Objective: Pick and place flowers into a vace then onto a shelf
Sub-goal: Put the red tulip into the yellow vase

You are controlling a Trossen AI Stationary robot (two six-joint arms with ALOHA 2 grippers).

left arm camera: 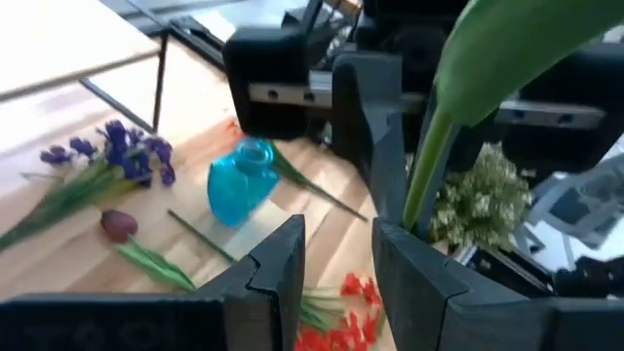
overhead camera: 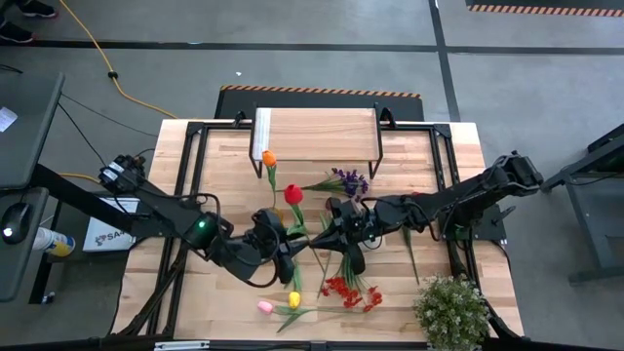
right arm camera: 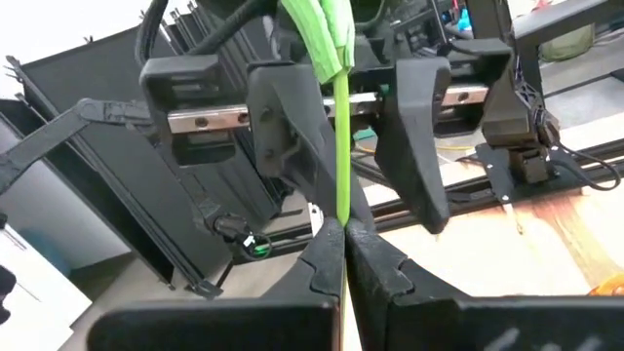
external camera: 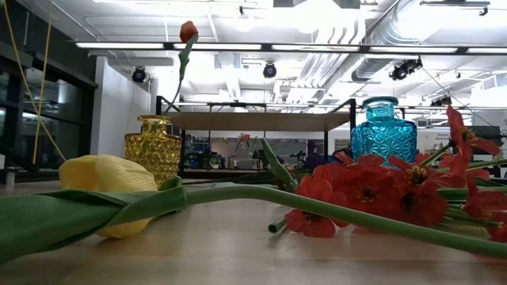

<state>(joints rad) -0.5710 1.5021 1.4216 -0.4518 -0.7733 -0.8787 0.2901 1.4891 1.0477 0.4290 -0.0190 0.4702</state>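
Observation:
My right gripper (overhead camera: 327, 234) (right arm camera: 343, 239) is shut on a green flower stem above the table's middle; it seems to be the red tulip's (overhead camera: 293, 193). My left gripper (overhead camera: 278, 239) (left arm camera: 336, 244) faces it, open, with that stem (left arm camera: 419, 185) behind one of its fingers. In the low view an orange-red tulip (external camera: 188, 32) stands with its stem in the yellow vase (external camera: 154, 146). The blue vase (external camera: 383, 131) (left arm camera: 239, 180) stands on the table. The shelf (overhead camera: 314, 135) is at the far edge. Both grippers are out of the low view. My right gripper pinches the green stem (right arm camera: 341, 200) between its two fingertips, which lie across it. The fingers come in about level from the table's right. The stem runs on from the fingers to a broad leaf (right arm camera: 322, 29) and is clear of the table.
Lying on the table are pink (overhead camera: 265, 306) and yellow (overhead camera: 293, 298) tulips, red sprays (overhead camera: 351, 291), purple sprays (overhead camera: 346, 180) and a dark tulip (left arm camera: 119, 224). A bushy potted plant (overhead camera: 451, 310) fills the near right corner. Black frame rails run along both table sides.

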